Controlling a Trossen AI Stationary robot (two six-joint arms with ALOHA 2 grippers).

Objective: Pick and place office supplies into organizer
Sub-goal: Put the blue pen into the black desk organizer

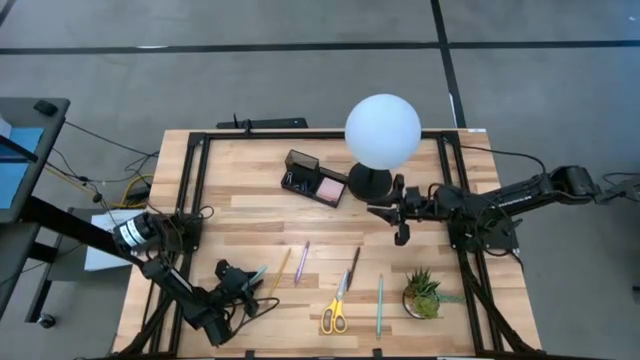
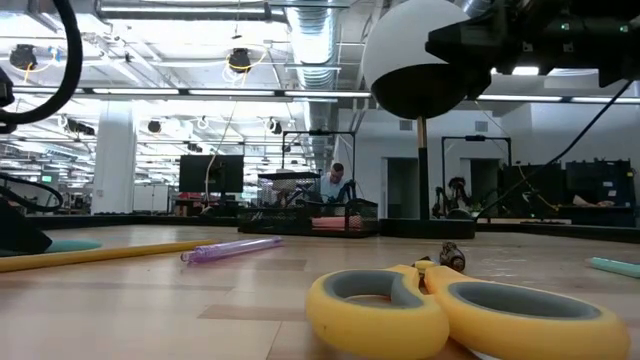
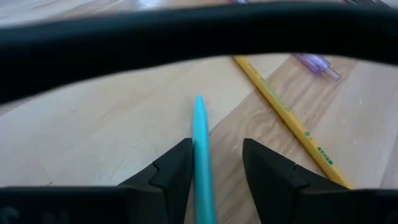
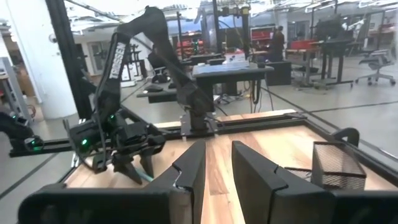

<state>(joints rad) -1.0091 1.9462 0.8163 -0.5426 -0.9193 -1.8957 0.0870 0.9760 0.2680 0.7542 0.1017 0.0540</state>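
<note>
A teal pen (image 3: pixel 200 149) lies on the wooden table near its front left, between the fingers of my left gripper (image 3: pixel 217 146), which is open and slants down at it (image 1: pixel 252 280). A yellow pencil (image 1: pixel 281 270), a purple pen (image 1: pixel 301 262), a dark pen (image 1: pixel 353 266), yellow-handled scissors (image 1: pixel 335 310) and a second teal pen (image 1: pixel 380 305) lie flat in a row along the front. The black organizer (image 1: pixel 315 178), with a pink pad in it, stands at the far middle. My right gripper (image 1: pixel 401 228) hovers open beside the lamp base, holding nothing. My left gripper has one finger on each side of the teal pen, near one end, coming slanting down and lying along it. The pen lies flat on the table, close against the inner side of one finger (image 3: pixel 177 165). Whether that finger touches it cannot be told.
A white globe lamp (image 1: pixel 382 132) on a black base stands just right of the organizer. A small green potted plant (image 1: pixel 423 295) sits at the front right. A black frame (image 1: pixel 190 190) runs around the table's edges. Bare wood lies between the row of pens and the organizer.
</note>
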